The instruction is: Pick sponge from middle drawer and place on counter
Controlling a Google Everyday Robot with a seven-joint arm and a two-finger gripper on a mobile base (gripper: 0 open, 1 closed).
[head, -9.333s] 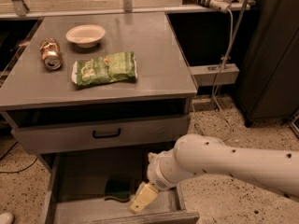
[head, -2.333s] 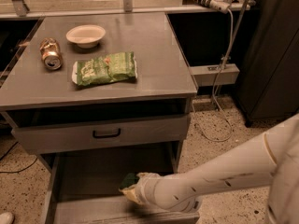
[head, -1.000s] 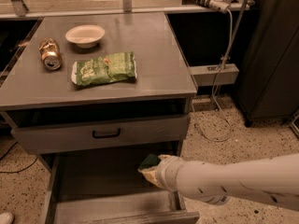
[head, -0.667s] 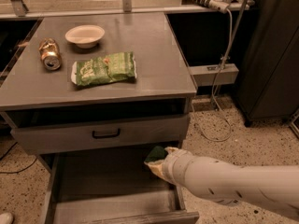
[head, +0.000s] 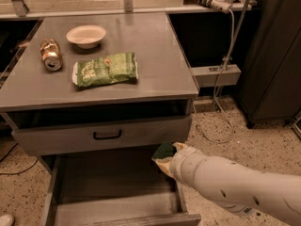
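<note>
The dark green sponge (head: 164, 150) sits between the cream fingers of my gripper (head: 167, 156), which is shut on it. The gripper holds it in the air above the right rear part of the open middle drawer (head: 108, 185), just below the closed drawer front above. The drawer's grey floor shows nothing else in it. My white arm reaches in from the lower right. The grey counter (head: 160, 51) lies above and to the left of the gripper.
On the counter lie a light green snack bag (head: 106, 69), a tipped can (head: 50, 54) and a white bowl (head: 86, 35). The closed drawer front with a black handle (head: 107, 135) is above the open drawer. Cables (head: 221, 79) and a dark cabinet (head: 273, 55) stand to the right.
The gripper went down to the sponge in the drawer, closed on it, and has lifted it up and to the right, clear of the drawer floor.
</note>
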